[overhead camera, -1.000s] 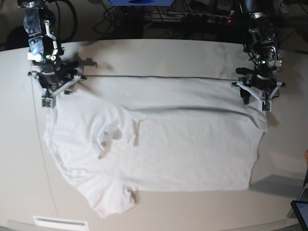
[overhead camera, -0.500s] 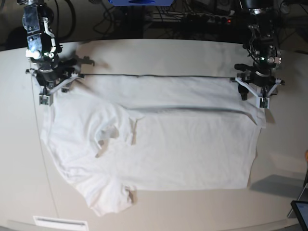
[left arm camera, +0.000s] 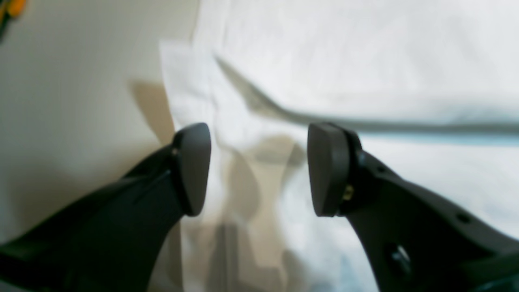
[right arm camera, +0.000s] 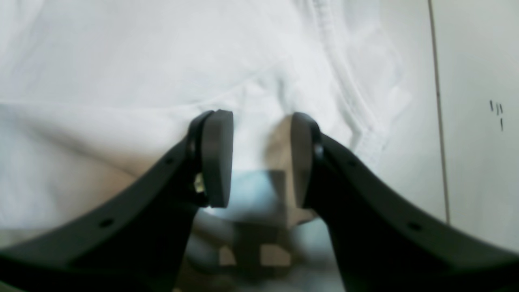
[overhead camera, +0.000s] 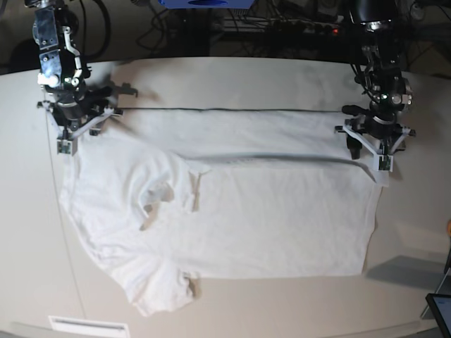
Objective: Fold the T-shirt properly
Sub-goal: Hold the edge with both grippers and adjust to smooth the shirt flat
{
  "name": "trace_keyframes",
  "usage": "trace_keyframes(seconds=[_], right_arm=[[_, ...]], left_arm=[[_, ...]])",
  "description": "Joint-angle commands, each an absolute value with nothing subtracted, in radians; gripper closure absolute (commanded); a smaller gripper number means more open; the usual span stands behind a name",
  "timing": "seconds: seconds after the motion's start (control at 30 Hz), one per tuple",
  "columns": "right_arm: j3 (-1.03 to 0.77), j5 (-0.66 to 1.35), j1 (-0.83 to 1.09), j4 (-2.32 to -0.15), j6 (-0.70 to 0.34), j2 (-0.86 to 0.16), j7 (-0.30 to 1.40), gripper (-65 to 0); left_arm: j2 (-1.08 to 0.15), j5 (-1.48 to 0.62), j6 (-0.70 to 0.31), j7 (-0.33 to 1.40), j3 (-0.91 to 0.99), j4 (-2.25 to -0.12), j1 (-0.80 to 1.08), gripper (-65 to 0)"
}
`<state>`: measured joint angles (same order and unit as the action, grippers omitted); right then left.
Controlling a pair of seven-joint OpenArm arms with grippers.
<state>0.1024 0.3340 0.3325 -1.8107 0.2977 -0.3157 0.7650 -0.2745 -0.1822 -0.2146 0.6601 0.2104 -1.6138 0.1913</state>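
Observation:
The white T-shirt (overhead camera: pixel 268 211) lies spread on the tabletop with its far part folded over along a straight dark crease, collar toward the left. My left gripper (overhead camera: pixel 372 144) stands at the shirt's far right corner. In the left wrist view this gripper (left arm camera: pixel 259 170) is open, its pads apart above wrinkled fabric (left arm camera: pixel 365 61), and nothing sits between them. My right gripper (overhead camera: pixel 74 130) is at the far left end of the crease, by the sleeve. In the right wrist view this gripper (right arm camera: pixel 261 158) is open too, over the hemmed cloth (right arm camera: pixel 142 52).
The off-white tabletop (overhead camera: pixel 232 310) carries a thin dark line (overhead camera: pixel 67 232) down its left side and a white label (overhead camera: pixel 88 326) at the front edge. Cables run along the back (overhead camera: pixel 282 28). A dark device (overhead camera: pixel 440 313) sits at the front right corner.
Both grippers shifted slightly toward the back, and the crease and the shirt's left edge moved a little with them. The arm on the base view's right then moved slightly inward.

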Motion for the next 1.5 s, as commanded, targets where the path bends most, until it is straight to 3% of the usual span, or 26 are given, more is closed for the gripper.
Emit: trace_keyframes(seconds=[0.0, 0.87, 1.47], right_arm=[[0.094, 0.326, 0.329, -1.821, 0.306, -0.331, 0.777, -23.1], [0.067, 0.326, 0.444, -1.851, 0.306, -0.331, 0.782, -23.1], [0.041, 0.326, 0.522, -1.850, 0.306, -0.326, 0.780, -23.1]], left_arm=[[-0.289, -0.183, -0.214, 0.641, 0.213, -1.613, 0.189, -36.6], [-0.292, -0.183, -0.213, 0.639, 0.222, -1.761, 0.361, -36.4], [-0.291, -0.183, -0.211, 0.638, 0.222, -1.738, 0.397, -36.4]])
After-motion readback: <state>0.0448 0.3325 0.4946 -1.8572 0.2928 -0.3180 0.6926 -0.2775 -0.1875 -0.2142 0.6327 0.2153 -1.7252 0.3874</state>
